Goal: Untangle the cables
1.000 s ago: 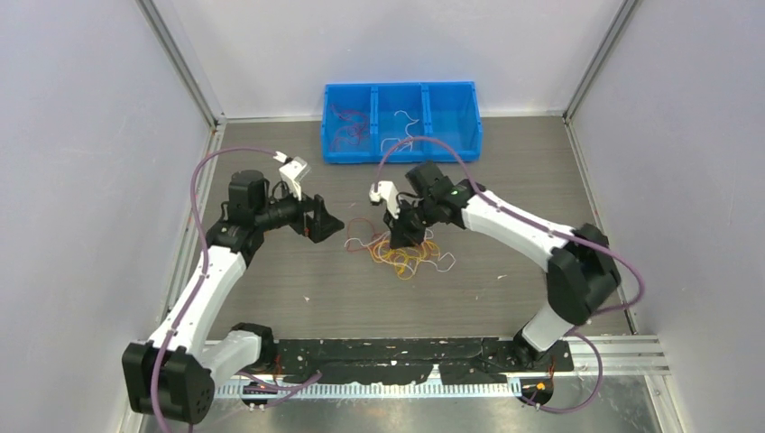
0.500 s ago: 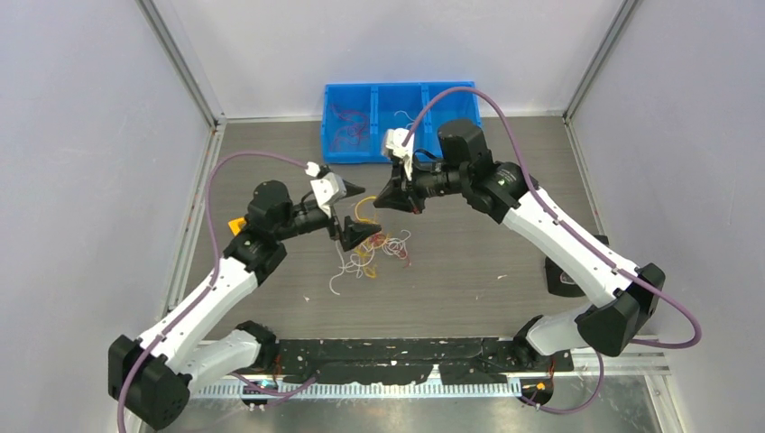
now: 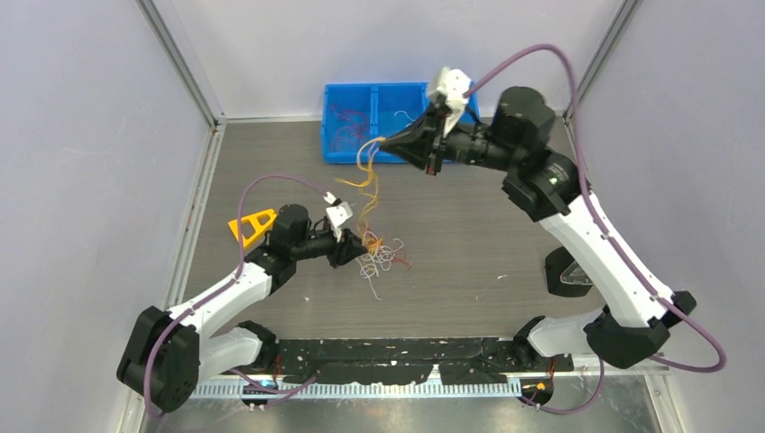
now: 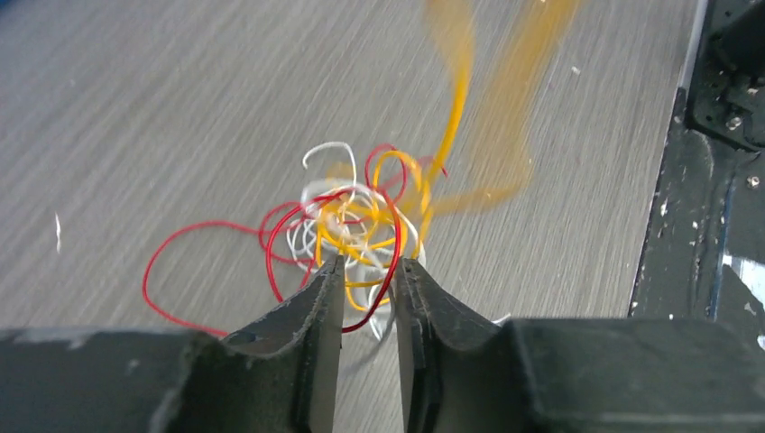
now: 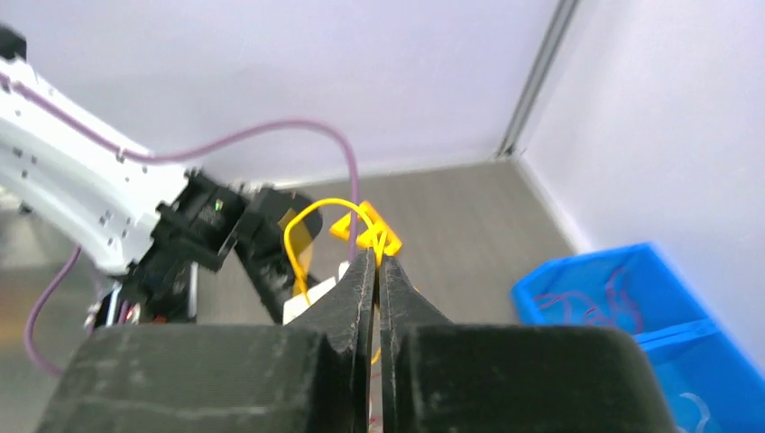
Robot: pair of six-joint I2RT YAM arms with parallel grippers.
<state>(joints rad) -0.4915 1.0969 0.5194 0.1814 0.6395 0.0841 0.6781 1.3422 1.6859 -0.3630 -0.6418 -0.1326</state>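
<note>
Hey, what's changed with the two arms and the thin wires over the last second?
The right gripper rose toward the blue bin, drawing yellow-orange wires up from the red, white and yellow tangle. The left gripper moved in and is closing on the tangle. The bin stayed put.

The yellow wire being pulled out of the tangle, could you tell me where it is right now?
In the top view the yellow wire hangs from the right gripper, raised just in front of the blue bin, and runs down to the tangle at the left gripper.
</note>
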